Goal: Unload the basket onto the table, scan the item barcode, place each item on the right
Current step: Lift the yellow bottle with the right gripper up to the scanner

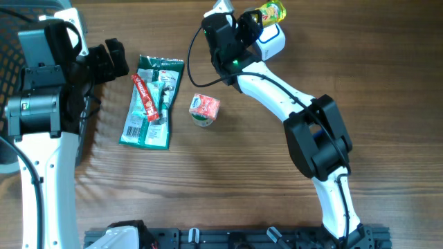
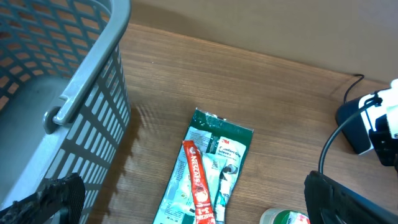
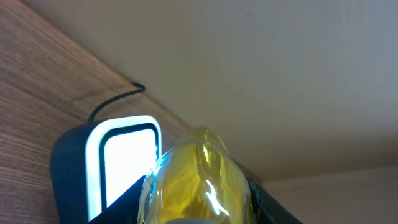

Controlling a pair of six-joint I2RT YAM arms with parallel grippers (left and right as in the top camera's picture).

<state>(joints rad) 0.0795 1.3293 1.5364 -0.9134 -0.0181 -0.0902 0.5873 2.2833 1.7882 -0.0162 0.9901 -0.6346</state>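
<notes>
Right gripper [image 1: 255,22] jaws grip the yellow bottle [image 3: 196,180], with the lit scanner [image 3: 124,155] just ahead of them. It's being presented, I'd say; no read confirmed. Left gripper [image 1: 115,59] jaws wide, empty.

On green packet [image 1: 142,131], red stick [image 1: 144,97]; small carton [image 1: 205,110] beside; grey basket [image 2: 93,68] apart.
</notes>
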